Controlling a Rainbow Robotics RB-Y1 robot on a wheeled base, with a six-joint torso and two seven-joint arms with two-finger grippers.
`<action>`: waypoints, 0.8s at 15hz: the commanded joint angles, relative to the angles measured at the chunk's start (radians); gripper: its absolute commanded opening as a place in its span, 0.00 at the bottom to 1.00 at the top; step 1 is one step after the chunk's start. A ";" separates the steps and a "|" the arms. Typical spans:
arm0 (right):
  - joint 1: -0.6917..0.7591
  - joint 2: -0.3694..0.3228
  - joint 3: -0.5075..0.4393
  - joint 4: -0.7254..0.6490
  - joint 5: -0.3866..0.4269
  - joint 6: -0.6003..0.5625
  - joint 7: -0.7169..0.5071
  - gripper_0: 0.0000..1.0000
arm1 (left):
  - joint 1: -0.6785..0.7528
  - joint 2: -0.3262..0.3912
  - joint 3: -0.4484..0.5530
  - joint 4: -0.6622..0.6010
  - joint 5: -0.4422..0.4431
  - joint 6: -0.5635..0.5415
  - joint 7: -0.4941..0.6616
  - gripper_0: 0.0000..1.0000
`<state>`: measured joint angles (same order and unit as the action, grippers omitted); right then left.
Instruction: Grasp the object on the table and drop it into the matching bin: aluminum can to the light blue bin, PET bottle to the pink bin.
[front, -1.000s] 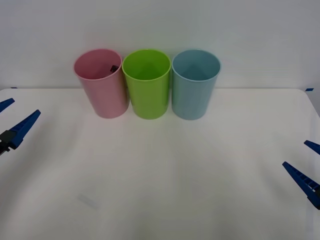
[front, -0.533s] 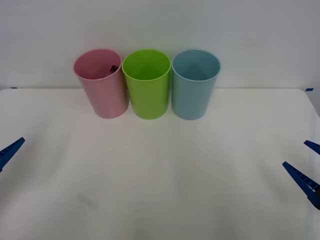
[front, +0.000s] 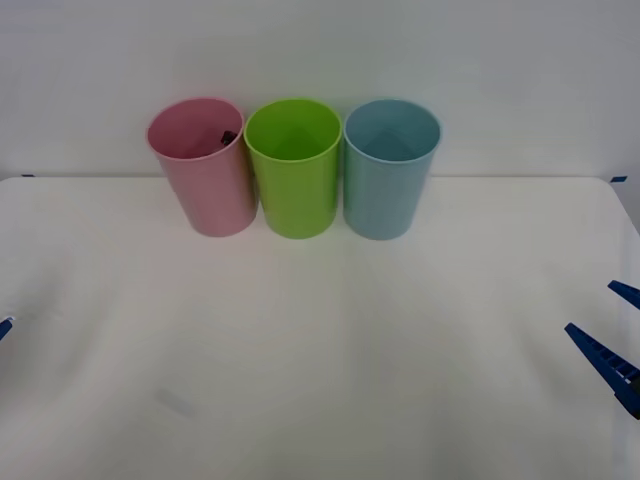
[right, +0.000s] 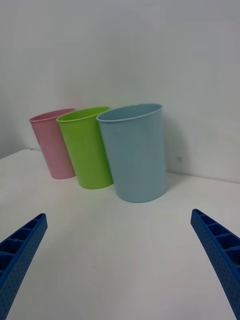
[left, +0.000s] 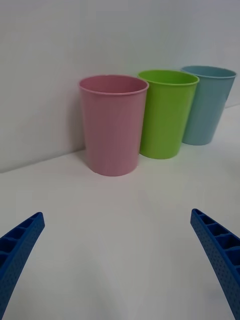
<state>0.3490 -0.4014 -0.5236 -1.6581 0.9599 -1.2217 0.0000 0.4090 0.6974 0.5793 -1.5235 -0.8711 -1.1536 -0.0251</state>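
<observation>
My left gripper (left: 117, 265) hangs released, PET bottle (front: 228, 137) inside the pink bin (front: 205, 170) ahead; I'd park low and clear.

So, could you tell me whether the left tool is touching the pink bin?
Apart. The left wrist view shows the open left tool well short of the pink bin, with bare table between them.

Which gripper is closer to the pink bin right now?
Left. The left gripper sits open at the table's left edge, on the pink bin's side. The right gripper is open at the far right edge, beyond the light blue bin.
</observation>
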 joint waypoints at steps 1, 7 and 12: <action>0.000 0.000 0.000 0.000 0.000 0.000 0.000 1.00 | 0.036 0.011 0.022 0.000 0.000 -0.011 -0.006 1.00; 0.000 0.000 0.000 0.000 0.000 0.000 0.000 1.00 | 0.082 0.053 0.033 0.000 -0.002 -0.023 -0.015 1.00; 0.000 0.000 0.000 0.000 0.000 0.000 0.000 1.00 | 0.096 0.083 0.016 0.000 -0.002 -0.026 -0.007 1.00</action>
<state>0.3490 -0.4014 -0.5236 -1.6581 0.9599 -1.2217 0.0000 0.5059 0.7805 0.5988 -1.5233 -0.8728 -1.1797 -0.0346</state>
